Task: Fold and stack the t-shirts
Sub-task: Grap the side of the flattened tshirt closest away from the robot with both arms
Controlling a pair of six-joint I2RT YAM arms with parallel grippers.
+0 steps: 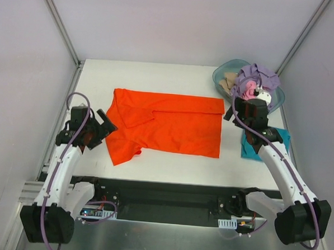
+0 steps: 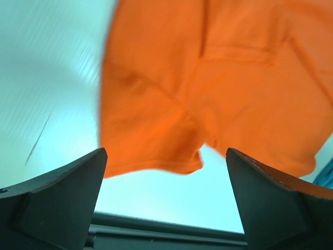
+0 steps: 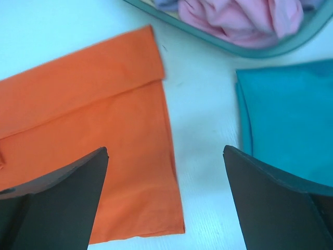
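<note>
Orange cloth t-shirt [image 1: 167,128] lies part-folded mid-tabletop [image 1: 158,74]. The left end effector [image 1: 108,127] and right end effector [image 1: 236,109] hang wide open and empty at its ends. Best to pinch matching corners together and lift evenly so the fold lands square.

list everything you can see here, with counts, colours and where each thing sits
orange t-shirt: 1, bright orange, spread flat mid-table, far edge folded over
teal t-shirt: 1, teal, right side of the table, partly under the right arm
tub: 1, translucent blue-green, far right corner
lavender shirt: 1, lavender, on top in the tub
pink shirt: 1, pink, in the tub
beige shirt: 1, beige, in the tub
table: 1, white, under everything
left pincer: 1, black, open, at the orange sleeve
right pincer: 1, black, open, between orange and teal
</note>
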